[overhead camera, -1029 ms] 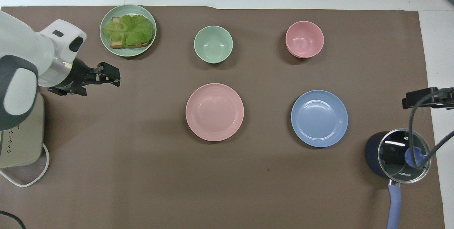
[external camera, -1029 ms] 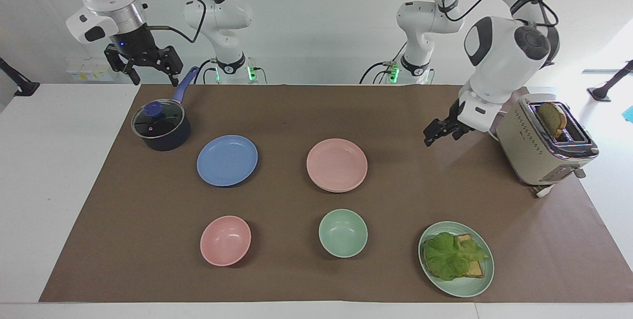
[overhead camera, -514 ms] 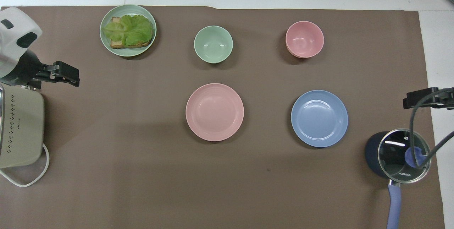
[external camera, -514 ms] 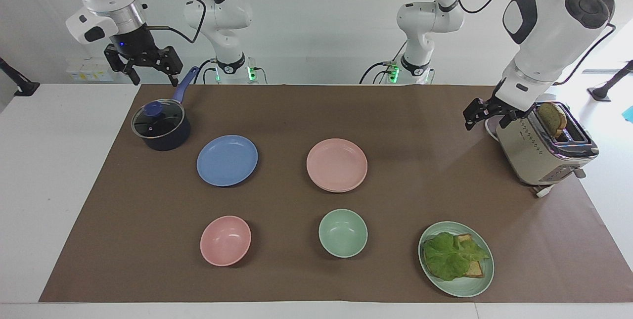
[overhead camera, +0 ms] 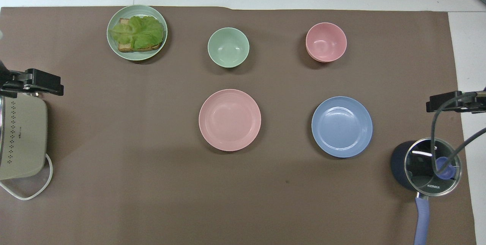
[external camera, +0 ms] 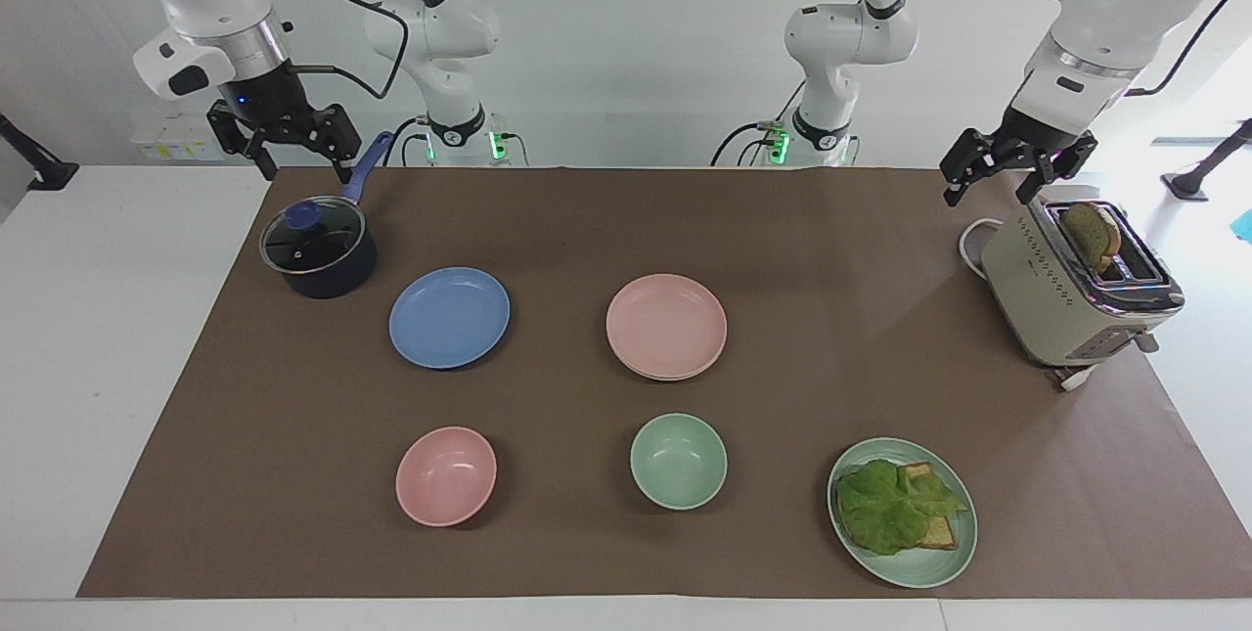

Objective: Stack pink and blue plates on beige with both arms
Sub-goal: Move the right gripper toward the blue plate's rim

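Since a second ago the left gripper (external camera: 990, 185) has risen higher to hang over the toaster (external camera: 1076, 289), fingers spread, empty. The right gripper (external camera: 298, 160) hovers by the saucepan (external camera: 318, 249), spread and empty; its lid (overhead camera: 433, 167) reads KONKA. The pink plate (external camera: 666, 325) lies on the beige plate (external camera: 675, 376); the blue plate (external camera: 449, 317) lies beside them.

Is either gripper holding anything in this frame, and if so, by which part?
Nothing is held. The left gripper hangs open and empty over the toaster; the right gripper hangs open and empty over the saucepan.
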